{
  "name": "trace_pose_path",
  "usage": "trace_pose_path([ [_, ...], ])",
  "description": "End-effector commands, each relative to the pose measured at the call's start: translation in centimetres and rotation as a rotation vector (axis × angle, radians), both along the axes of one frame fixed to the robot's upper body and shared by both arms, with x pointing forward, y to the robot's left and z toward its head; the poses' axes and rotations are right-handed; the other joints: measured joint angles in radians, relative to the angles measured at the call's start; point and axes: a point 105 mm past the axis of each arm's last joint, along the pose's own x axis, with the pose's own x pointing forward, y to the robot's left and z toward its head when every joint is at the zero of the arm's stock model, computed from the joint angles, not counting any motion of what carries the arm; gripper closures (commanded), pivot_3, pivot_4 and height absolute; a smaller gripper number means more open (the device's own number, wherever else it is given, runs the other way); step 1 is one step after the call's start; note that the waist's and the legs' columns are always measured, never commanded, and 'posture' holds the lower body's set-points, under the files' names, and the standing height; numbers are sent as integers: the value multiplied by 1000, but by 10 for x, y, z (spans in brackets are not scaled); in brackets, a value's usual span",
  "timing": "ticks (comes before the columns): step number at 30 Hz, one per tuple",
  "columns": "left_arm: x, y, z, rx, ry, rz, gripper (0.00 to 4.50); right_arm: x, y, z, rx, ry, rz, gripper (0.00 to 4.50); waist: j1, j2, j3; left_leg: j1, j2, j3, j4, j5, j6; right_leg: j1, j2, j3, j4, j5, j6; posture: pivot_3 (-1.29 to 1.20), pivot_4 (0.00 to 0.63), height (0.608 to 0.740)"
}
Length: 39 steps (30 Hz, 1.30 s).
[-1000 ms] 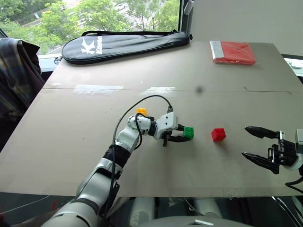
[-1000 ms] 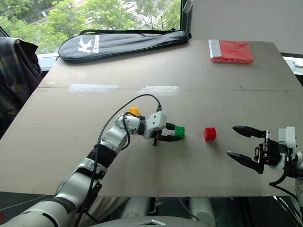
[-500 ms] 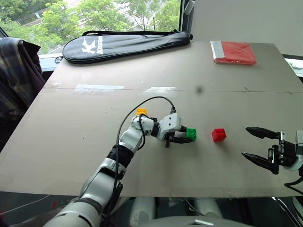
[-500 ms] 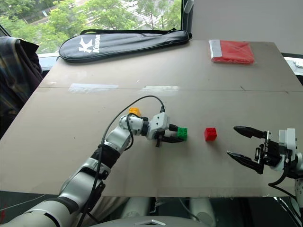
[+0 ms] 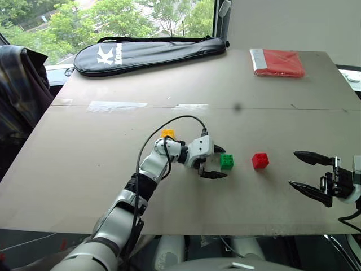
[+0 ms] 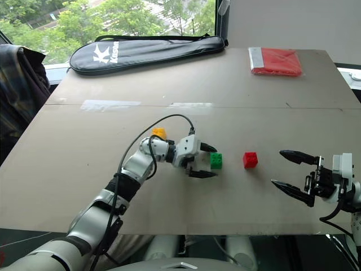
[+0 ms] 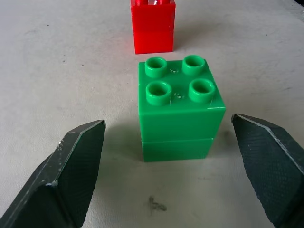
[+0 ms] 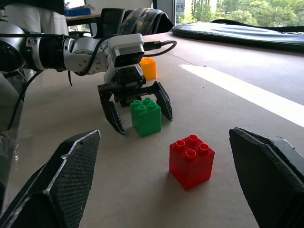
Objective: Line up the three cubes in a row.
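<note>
The left gripper (image 5: 221,162) sits low over the table (image 5: 113,186) with its 2 black fingers spread wide apart, and the green brick (image 5: 227,161) stands upright on the table between them, studs up, with a clear gap to each finger in the left wrist view, so nothing is clamped. The red brick (image 5: 260,161) stands on the table just to the right of the green brick, apart from it and roughly level with it across the table. The yellow brick (image 5: 168,133) rests behind the left wrist, to the left of the green brick and a little farther from the robot, so the 3 bricks do not yet form a straight row. The right gripper (image 5: 304,172) hovers near the right edge of the table, well apart from the red brick, its 2 fingers also spread wide and holding nothing. At the far side of the table lie a black racket bag (image 5: 149,53) and a flat red packet (image 5: 277,62).
</note>
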Motion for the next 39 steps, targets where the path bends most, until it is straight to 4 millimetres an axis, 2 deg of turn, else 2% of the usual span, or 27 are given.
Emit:
trace_pose_path([
  [1, 3, 10, 33, -76, -55, 17, 39, 1, 1, 8, -11, -50, 9, 0, 0, 0, 0, 0, 0, 0, 0, 0, 0, 0, 0, 0, 0, 0, 0, 0, 150, 708],
  [4, -4, 20, 56, -139, -36, 10, 39, 2, 3, 9, -9, -53, 19, 0, 0, 0, 0, 0, 0, 0, 0, 0, 0, 0, 0, 0, 1, 0, 0, 0, 150, 708],
  [7, -20, 36, 80, -188, -11, -12, 39, 3, 6, 10, -11, -54, 30, 0, -2, 0, 0, 0, 1, 0, 0, 0, 0, 0, 0, 0, 1, 0, 0, 0, 150, 708],
  [10, -28, 49, 96, -220, -2, 25, 39, 4, 8, 13, -12, -57, 41, 0, -2, 0, 0, 0, 1, -1, 0, 0, 0, 0, 0, 0, 1, 0, 0, 0, 150, 708],
  [14, -28, 81, 108, -262, -53, 256, 39, 9, 13, 22, 23, -79, 54, 0, -3, 0, 0, 1, 1, -2, 0, 0, 0, 0, 0, 1, 2, 0, 0, 0, 150, 708],
  [20, -28, 118, 82, -283, -115, 692, 39, 16, 16, 27, 71, -81, 57, 0, -9, 0, 0, 4, 2, -3, 0, 0, 0, 1, -1, 2, 3, 0, 0, 0, 150, 708],
  [25, -21, 129, 65, -341, -161, 990, 39, 23, 15, 27, 97, -80, 49, 0, 4, 0, 1, 6, 1, -3, 0, 0, 0, 3, -3, 3, 4, -1, -2, 0, 150, 708],
  [30, -13, 132, 34, -289, -184, 1167, 39, 26, 11, 27, 100, -88, 38, 0, 3, 0, 1, 6, 0, -1, 1, 0, 0, 3, -2, 3, 4, -1, -2, 0, 150, 708],
  [35, -6, 133, 28, -314, -192, 1246, 39, 25, 8, 27, 86, -95, 31, 0, 2, 0, 1, 6, 0, 0, 0, 0, 0, 3, -2, 2, 4, 0, -1, 0, 150, 708],
  [39, -3, 125, 18, -307, -157, 1236, 39, 23, 8, 26, 83, -93, 27, 0, 2, 0, 0, 6, 0, 1, 0, 0, 0, 3, -2, 3, 4, 0, -1, 0, 150, 708],
])
